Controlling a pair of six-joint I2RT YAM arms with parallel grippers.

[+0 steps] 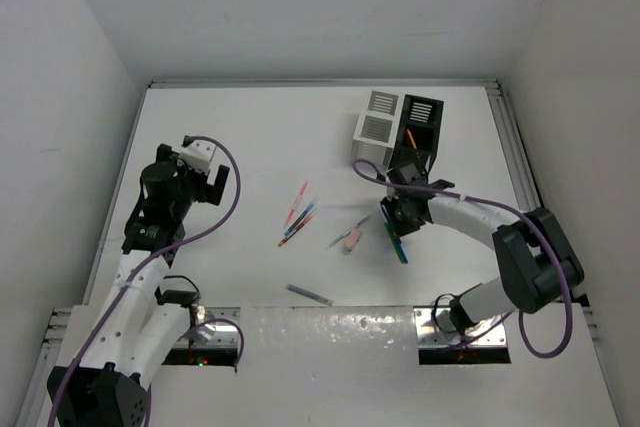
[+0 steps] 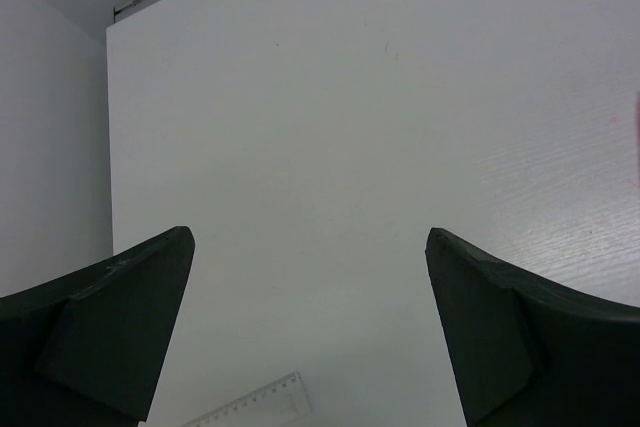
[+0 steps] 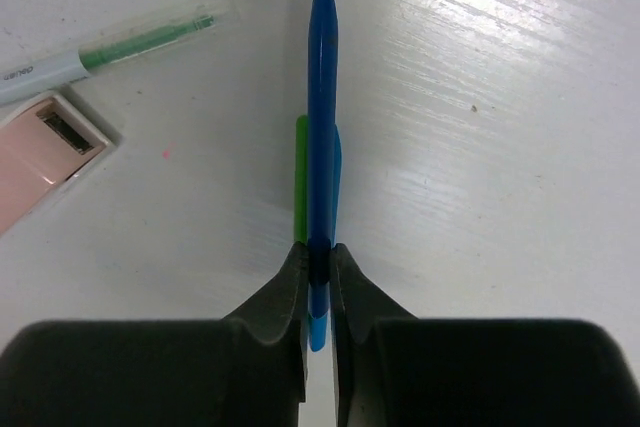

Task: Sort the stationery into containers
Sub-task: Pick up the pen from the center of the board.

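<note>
While left fingers (image 2: pixel 110 322) gape, right fingers (image 3: pixel 297 282) pinch blue pen (image 3: pixel 321 97).

Blue pen (image 3: pixel 320 97) in right claw (image 3: pixel 318 259), loose pens (image 1: pixel 298 215) mid-table, white box (image 1: pixel 377 128) beside black box (image 1: pixel 421 125)

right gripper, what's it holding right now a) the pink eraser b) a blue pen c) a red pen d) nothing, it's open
b: in the right wrist view the right gripper is shut on a blue pen, while the pink eraser lies loose, apart from it.
</note>
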